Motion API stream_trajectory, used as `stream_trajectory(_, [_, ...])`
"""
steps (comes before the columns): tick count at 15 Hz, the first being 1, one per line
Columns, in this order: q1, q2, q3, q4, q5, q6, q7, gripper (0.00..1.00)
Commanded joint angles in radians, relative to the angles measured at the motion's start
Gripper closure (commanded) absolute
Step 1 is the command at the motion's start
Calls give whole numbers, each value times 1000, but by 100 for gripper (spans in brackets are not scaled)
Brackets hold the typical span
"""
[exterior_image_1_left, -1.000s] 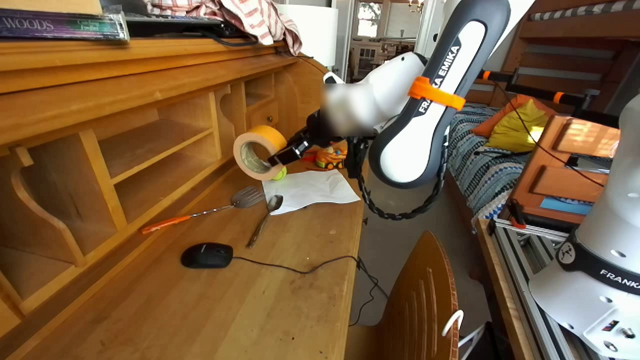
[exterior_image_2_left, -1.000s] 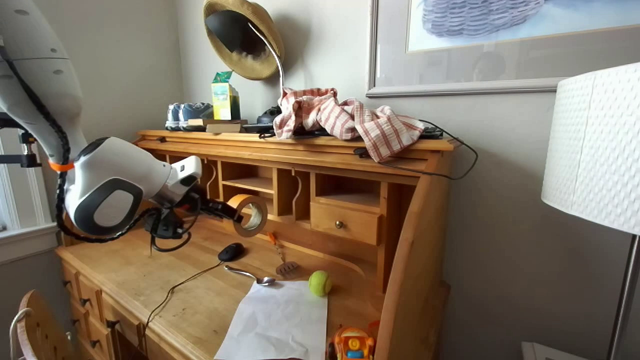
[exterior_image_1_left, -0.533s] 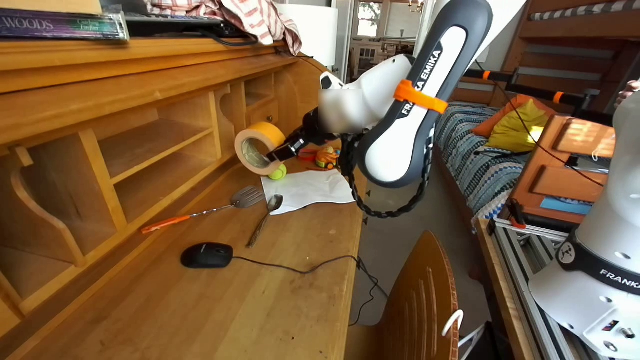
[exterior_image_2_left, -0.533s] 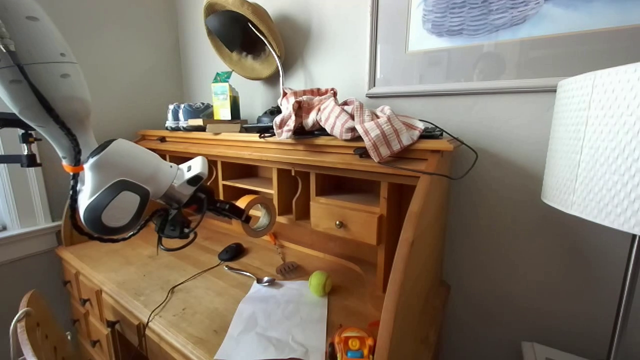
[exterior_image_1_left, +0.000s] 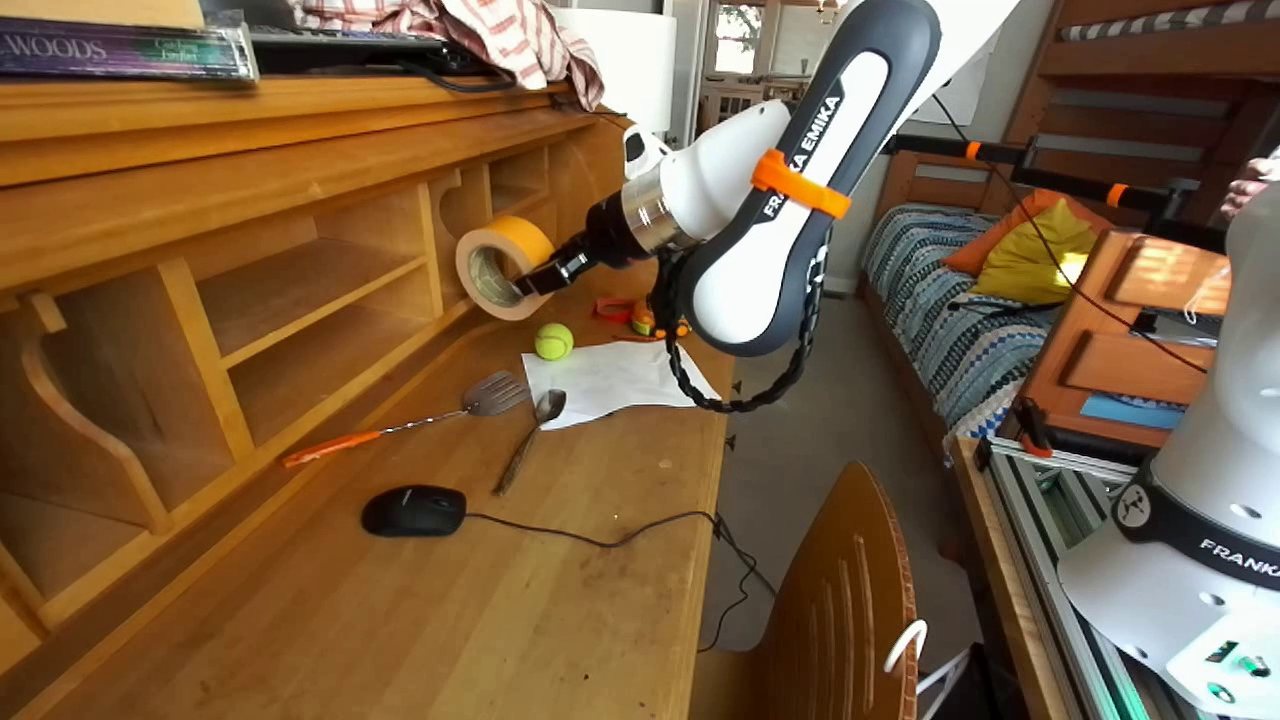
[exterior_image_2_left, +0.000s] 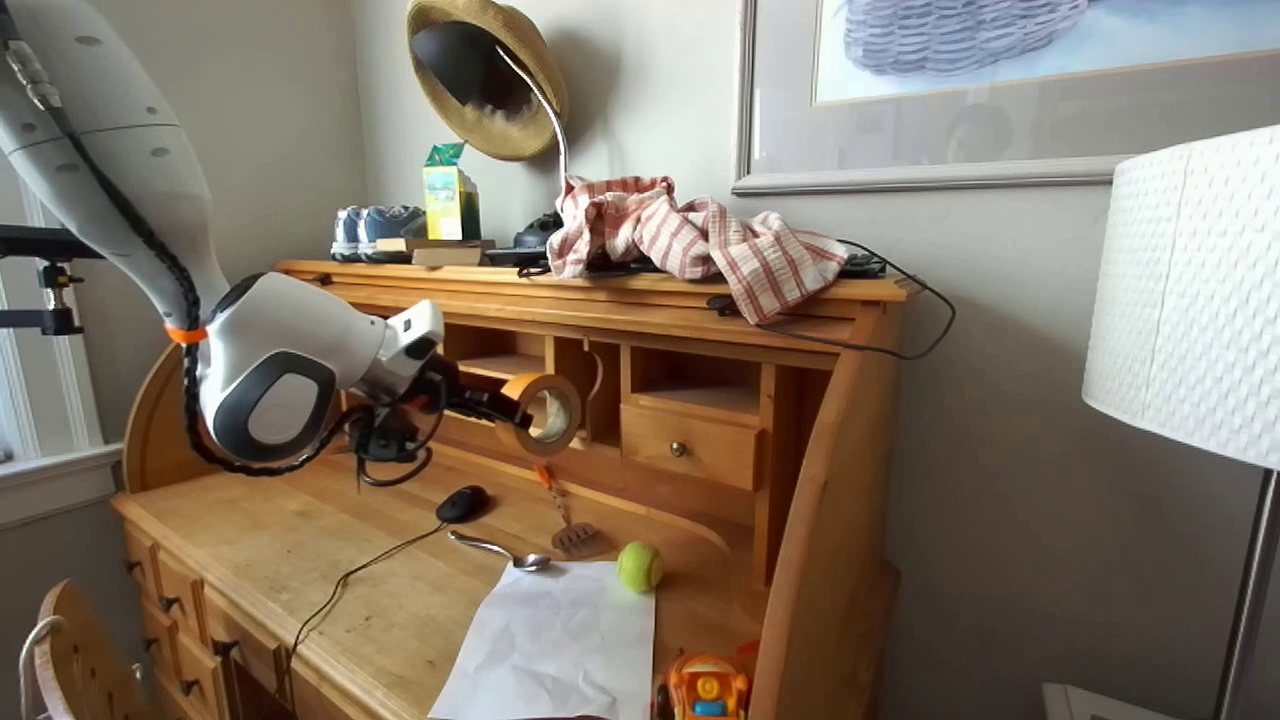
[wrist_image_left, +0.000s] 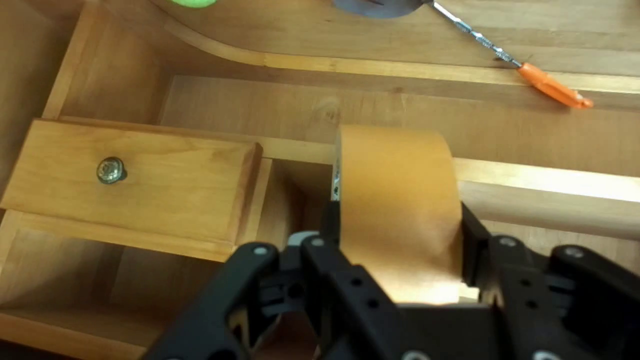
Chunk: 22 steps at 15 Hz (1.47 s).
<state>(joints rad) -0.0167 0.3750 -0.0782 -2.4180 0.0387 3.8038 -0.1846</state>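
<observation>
A wide roll of orange-yellow tape (exterior_image_1_left: 525, 238) is held in the air above the desk (exterior_image_1_left: 600, 600), in front of its cubbyholes. My gripper (exterior_image_1_left: 530, 284) is shut on the roll, one finger on each flat side of the ring. In an exterior view the roll (exterior_image_2_left: 568, 402) hangs at the height of the cubbyholes. In the wrist view the roll (wrist_image_left: 400, 185) fills the space between the two black fingers of the gripper (wrist_image_left: 400, 232). A small drawer with a round knob (wrist_image_left: 111, 170) lies to the left there. The roll hides part of the cubbyholes behind it.
On the desktop lie a tennis ball (exterior_image_2_left: 640, 567), white paper (exterior_image_2_left: 560, 640), a spoon (exterior_image_2_left: 505, 552), an orange-handled spatula (exterior_image_1_left: 400, 427), a corded black mouse (exterior_image_1_left: 414, 511) and an orange toy car (exterior_image_2_left: 705, 685). A wooden chair (exterior_image_1_left: 840, 600) stands at the desk's front.
The arm has carried the roll upward, leftward in an exterior view and rightward in an exterior view, nearer the cubbyholes. The tennis ball beneath now shows whole. Lights on the robot's base turned green.
</observation>
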Motion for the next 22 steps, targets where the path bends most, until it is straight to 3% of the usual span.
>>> stream_trajectory(1, [4, 26, -5, 50, -23, 15, 7, 71])
stream_trajectory(10, [-37, 46, 19, 84, -102, 23, 64, 71])
stream_trajectory(15, [-136, 55, 71, 83, -296, 50, 178, 71])
stream_trajectory(22, [-177, 63, 59, 78, -307, 62, 194, 71])
